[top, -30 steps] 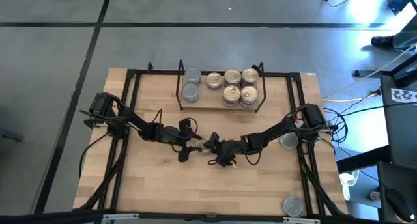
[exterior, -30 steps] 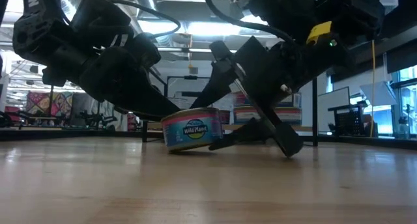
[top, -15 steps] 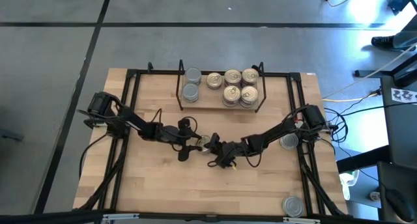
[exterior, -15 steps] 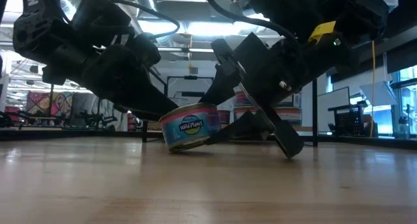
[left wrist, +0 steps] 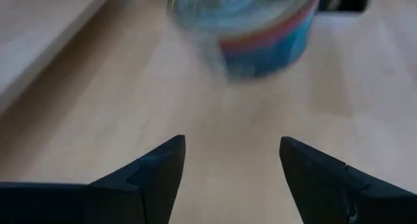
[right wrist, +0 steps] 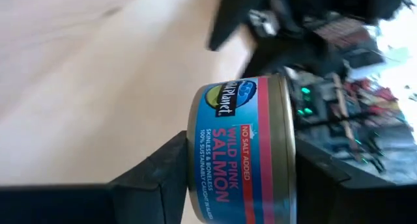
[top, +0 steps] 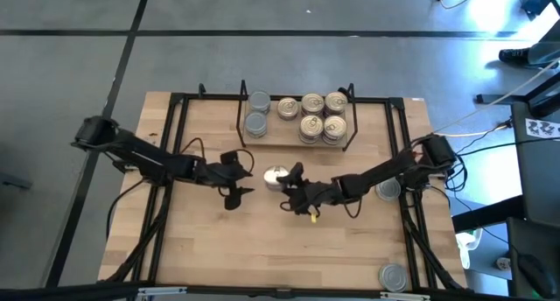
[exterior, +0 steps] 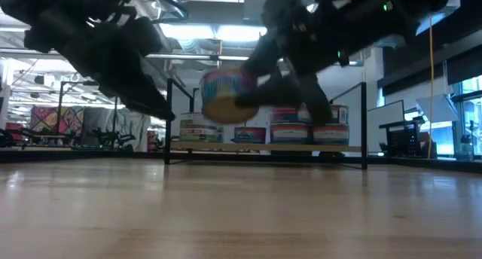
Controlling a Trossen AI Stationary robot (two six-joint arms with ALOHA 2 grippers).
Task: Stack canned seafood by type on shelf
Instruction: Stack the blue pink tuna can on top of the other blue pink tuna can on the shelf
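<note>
While the right gripper (right wrist: pixel 238 175) holds 1 salmon tin (top: pixel 275 175) clear of the table, just in front of the shelf (top: pixel 296 142), its fingers clamp the curved wall. Judged rigid, dense and slick; grip across the wall. Left gripper (left wrist: pixel 231 162) stands beside, fingers apart, empty.

The only readable print stood on the side label of the salmon tin (right wrist: pixel 238 142): on its blue band ran "WILD PINK SALMON" in red capitals, with a smaller line "SKINLESS & BONELESS" beneath it and a red strip reading "NO SALT ADDED" beside it. A round logo near the tin's rim read "Wild Planet" (partly turned away). The finest line of text on the label was too small to make out, and the labels of the shelf tins (exterior: pixel 301 132) were unreadable
</note>
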